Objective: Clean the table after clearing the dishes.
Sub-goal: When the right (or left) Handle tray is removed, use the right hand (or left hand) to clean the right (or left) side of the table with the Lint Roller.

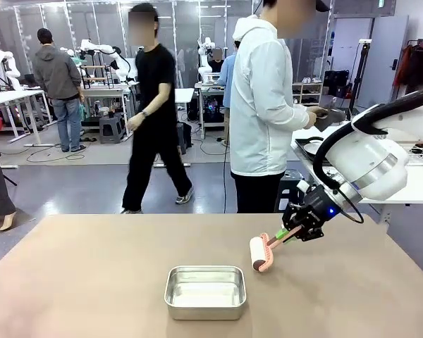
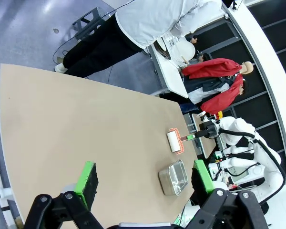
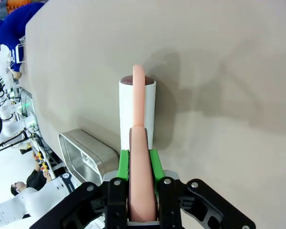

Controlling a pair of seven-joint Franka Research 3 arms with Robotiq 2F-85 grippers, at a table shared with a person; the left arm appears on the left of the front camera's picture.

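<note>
The wide tan surface takes up most of the room in front of me, bare across its left half. At its far edge stands a person in a white jacket, turned towards a smaller white table off to the right, hands raised over it. The dishes lie on that white table, close by the person; from the left wrist view I can make out a round white plate there, but no finer detail. Farther back a person in black walks across the open floor.

The right arm reaches in from the right and bends down over the surface. A rectangular steel pan sits near the robot's edge, about midway along it, and it is the one thing lying close beside the roller, on that roller's left. The roller has a white drum and a pink frame, and the drum rests on the surface.

The right hand is pressed together on the roller's pink handle, green pads on either side. The left hand hangs high above the surface, spread wide, holding nothing.
</note>
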